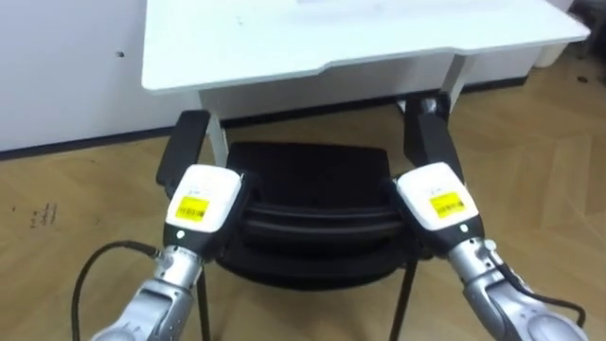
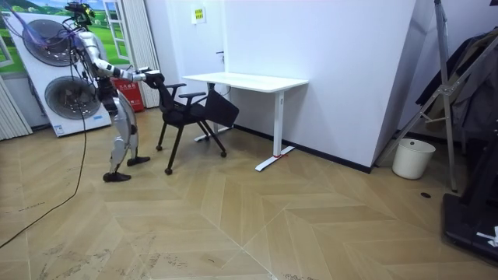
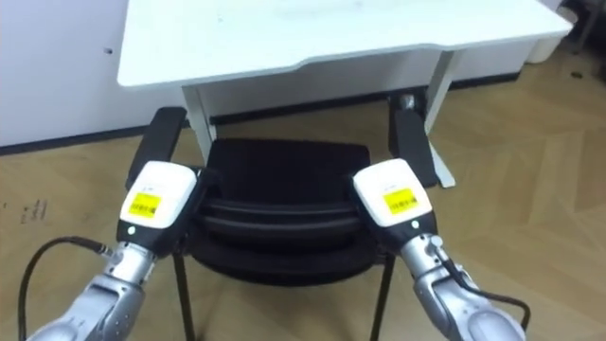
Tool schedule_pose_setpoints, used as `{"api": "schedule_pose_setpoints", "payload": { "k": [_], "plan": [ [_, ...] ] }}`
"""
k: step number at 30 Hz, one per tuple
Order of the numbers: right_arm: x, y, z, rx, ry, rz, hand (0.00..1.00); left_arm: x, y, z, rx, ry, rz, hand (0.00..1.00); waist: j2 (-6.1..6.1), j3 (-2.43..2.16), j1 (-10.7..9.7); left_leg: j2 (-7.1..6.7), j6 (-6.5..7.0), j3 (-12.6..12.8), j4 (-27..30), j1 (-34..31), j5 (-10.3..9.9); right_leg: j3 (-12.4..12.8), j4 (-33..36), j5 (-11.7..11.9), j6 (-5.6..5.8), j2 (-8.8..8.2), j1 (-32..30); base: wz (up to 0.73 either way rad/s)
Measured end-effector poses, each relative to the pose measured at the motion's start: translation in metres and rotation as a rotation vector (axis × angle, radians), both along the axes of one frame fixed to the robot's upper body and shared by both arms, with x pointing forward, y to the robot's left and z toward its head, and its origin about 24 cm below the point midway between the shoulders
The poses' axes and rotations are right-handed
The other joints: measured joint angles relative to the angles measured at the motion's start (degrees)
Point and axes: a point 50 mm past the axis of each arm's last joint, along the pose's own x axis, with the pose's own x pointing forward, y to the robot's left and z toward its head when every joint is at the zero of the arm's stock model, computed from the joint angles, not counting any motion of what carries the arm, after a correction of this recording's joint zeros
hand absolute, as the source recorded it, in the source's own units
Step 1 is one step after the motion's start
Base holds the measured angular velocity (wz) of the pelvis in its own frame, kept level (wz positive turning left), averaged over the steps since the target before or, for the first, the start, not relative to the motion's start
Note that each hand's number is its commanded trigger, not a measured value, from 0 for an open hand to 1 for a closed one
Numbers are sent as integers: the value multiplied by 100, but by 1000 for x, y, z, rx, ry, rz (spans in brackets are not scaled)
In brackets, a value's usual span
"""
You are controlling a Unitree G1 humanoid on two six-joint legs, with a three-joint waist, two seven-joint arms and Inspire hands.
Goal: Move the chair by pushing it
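A black chair (image 1: 312, 170) with two armrests stands right in front of me, its seat facing a white desk (image 1: 360, 38) and its front edge still short of the desk's near edge. My left hand (image 1: 201, 204) rests at the left end of the chair's backrest (image 1: 317, 220), and my right hand (image 1: 437, 199) at the right end. Both hands touch the backrest's top. In the room view I stand upright behind the chair (image 2: 187, 113), arms stretched forward to it, with the desk (image 2: 245, 80) beyond.
The desk's white legs (image 1: 454, 80) and foot stand behind the chair, and a white wall lies left of the desk. In the room view two washing machines (image 2: 66, 97) stand behind me, and a white bin (image 2: 411, 158) sits far right on the wooden floor.
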Motion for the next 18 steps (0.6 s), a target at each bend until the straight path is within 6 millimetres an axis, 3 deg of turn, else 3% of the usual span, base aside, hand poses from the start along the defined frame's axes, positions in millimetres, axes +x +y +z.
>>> {"api": "schedule_pose_setpoints", "payload": {
  "k": [1,2,3,4,7,8,9,11,13,15,18],
  "plan": [
    [-1,0,-1,-1,4,-1,100,0,0,0,2,6,-1,100,31,13,-6,0,24,-3,47,50,-73,1,174,140,-26,-14,-28,7],
    [-2,-1,-2,-3,9,-5,100,0,0,-1,6,12,-1,100,101,37,-13,10,68,-36,82,162,-209,30,434,423,-92,-35,-85,4],
    [-4,-2,-4,0,11,-11,100,1,0,-1,10,11,-7,100,164,58,-44,12,113,-116,105,271,-304,9,650,737,-85,-69,-168,6],
    [-5,-2,-5,2,12,-14,100,1,0,-1,14,10,-13,100,200,63,-58,15,141,-149,95,314,-334,7,763,842,-57,-87,-231,6],
    [-7,1,-6,9,15,-15,100,2,3,0,21,-2,-21,100,282,51,-27,57,183,-178,-88,497,-407,183,1130,436,-21,102,-801,-7],
    [-10,1,-8,12,17,-21,100,2,4,-1,24,2,-30,100,325,54,-23,108,189,-187,-151,592,-428,199,993,302,-30,274,-1034,6],
    [-14,2,-11,14,21,-27,100,1,3,-3,23,5,-39,100,351,51,-22,136,169,-247,-203,681,-465,326,635,248,-18,503,-1271,14],
    [-19,3,-14,23,25,-35,100,-2,4,-5,21,10,-46,100,338,49,-96,146,150,-336,-272,810,-502,460,-233,286,-59,754,-1493,37],
    [-22,5,-16,24,32,-33,100,-4,6,-7,22,20,-43,100,325,42,-254,134,109,-518,-303,957,-572,516,-1448,531,-142,940,-1473,55],
    [-23,4,-17,25,33,-30,100,-4,6,-8,23,26,-45,100,269,14,-457,107,29,-813,-284,1061,-679,806,-2718,1121,-128,1114,-1385,66],
    [-20,1,-15,22,37,-32,100,-4,4,-8,16,28,-46,100,235,-40,-503,165,-178,-968,-305,1185,-814,803,-2798,1516,-310,1295,-1235,36]
  ]
}}
